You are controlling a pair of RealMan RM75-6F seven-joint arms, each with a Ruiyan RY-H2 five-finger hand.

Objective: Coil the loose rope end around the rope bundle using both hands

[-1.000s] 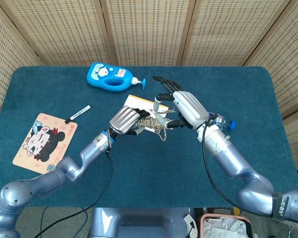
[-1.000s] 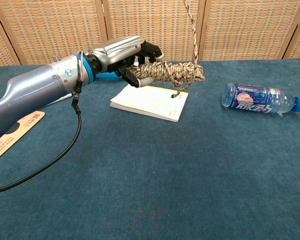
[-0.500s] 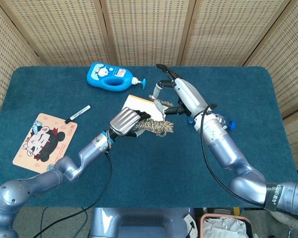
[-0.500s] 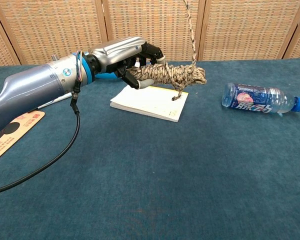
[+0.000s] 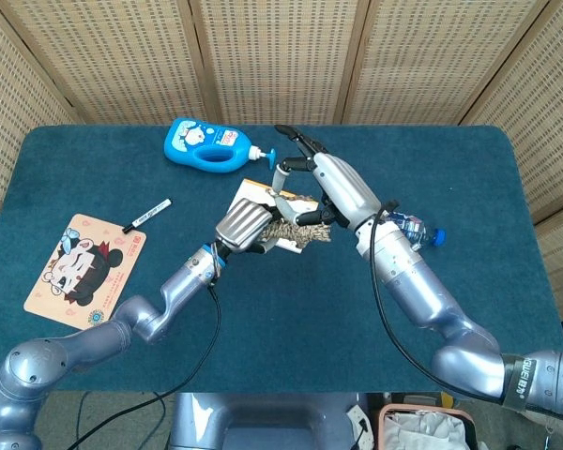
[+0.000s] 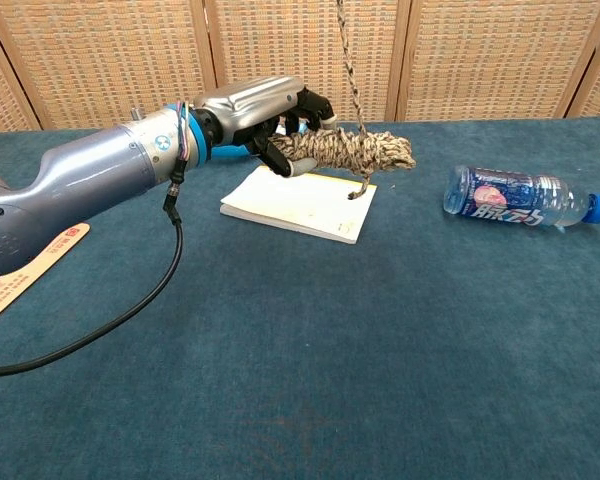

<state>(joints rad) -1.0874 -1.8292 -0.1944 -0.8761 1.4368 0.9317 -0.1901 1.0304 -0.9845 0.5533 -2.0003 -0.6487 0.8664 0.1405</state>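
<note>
While the left hand [image 6: 265, 110] grips one end of the bundle [image 6: 348, 150] and holds it level just above the notepad [image 6: 298, 206], the right hand [image 5: 330, 187] sits above it in the head view with thumb and forefinger tips close together. The loose end [image 6: 348, 65] runs from the bundle straight up out of the chest view toward that hand, but whether its fingers pinch the rope I cannot tell. A bottle [image 6: 520, 196] lies well to the right.
</note>
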